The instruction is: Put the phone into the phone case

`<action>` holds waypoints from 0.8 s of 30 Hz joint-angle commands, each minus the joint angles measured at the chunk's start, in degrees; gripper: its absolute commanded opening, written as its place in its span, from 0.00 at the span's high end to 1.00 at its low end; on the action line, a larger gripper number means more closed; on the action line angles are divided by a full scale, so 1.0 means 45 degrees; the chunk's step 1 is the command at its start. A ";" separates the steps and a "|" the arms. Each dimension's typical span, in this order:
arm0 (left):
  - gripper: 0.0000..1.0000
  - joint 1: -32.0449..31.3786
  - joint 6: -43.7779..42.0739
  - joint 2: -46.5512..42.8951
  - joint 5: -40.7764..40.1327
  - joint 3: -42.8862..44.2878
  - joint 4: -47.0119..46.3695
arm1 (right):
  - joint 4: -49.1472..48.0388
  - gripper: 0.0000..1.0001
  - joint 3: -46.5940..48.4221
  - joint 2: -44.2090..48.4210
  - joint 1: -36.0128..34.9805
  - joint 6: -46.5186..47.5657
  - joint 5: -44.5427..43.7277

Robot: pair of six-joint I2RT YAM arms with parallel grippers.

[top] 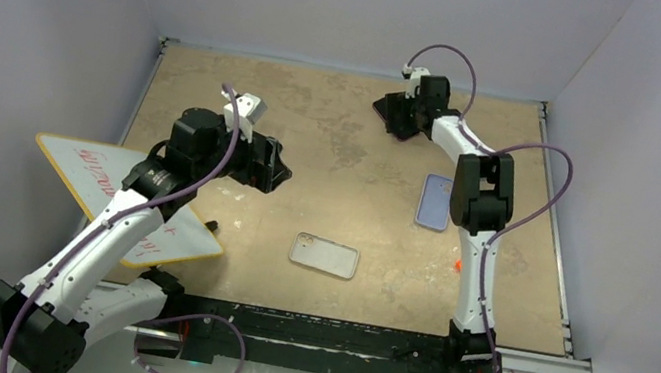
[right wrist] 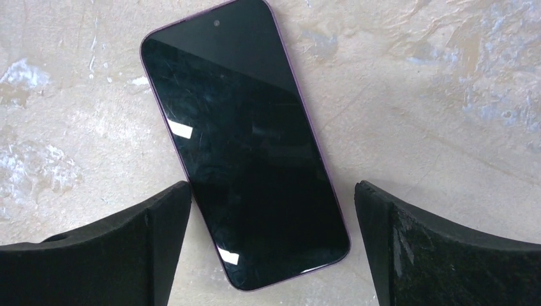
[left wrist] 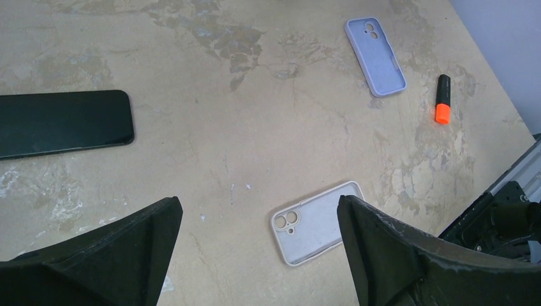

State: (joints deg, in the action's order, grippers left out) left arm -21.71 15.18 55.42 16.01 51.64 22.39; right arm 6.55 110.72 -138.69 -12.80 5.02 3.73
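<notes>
A black-screened phone (right wrist: 245,143) with a purple rim lies flat on the tan table, at the far middle. My right gripper (right wrist: 273,191) hovers over it, open, with the phone's near end between the fingers (right wrist: 159,236) and untouched. In the top view that gripper (top: 393,116) covers the phone. A pale clear phone case (top: 324,254) lies inside up near the front middle. A lilac phone case (top: 434,201) lies by the right arm. My left gripper (top: 275,169) hangs open and empty at mid-left. Its wrist view shows the phone (left wrist: 64,122), the pale case (left wrist: 317,223) and the lilac case (left wrist: 375,56).
A black marker (top: 458,265) with an orange end lies near the right arm's base, also seen as marker (left wrist: 443,99). A white board with red writing (top: 118,190) overhangs the table's left edge under the left arm. Grey walls close in the table on three sides.
</notes>
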 commanded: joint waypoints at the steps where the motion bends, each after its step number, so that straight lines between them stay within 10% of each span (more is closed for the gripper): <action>1: 0.02 0.0040 -0.0326 0.0026 -0.0065 0.0016 -0.0113 | 0.0533 0.03 0.0760 -0.0349 -0.0058 0.0328 0.0109; 24: 0.19 -0.0041 0.1391 0.2566 0.0995 0.0598 0.2594 | 0.0654 0.41 -0.4733 0.3475 -0.0502 -0.1475 -0.1360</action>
State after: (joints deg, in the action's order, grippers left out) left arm -21.71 19.29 65.23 18.90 52.38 31.53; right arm 7.01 94.41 -127.61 -13.78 2.57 -0.95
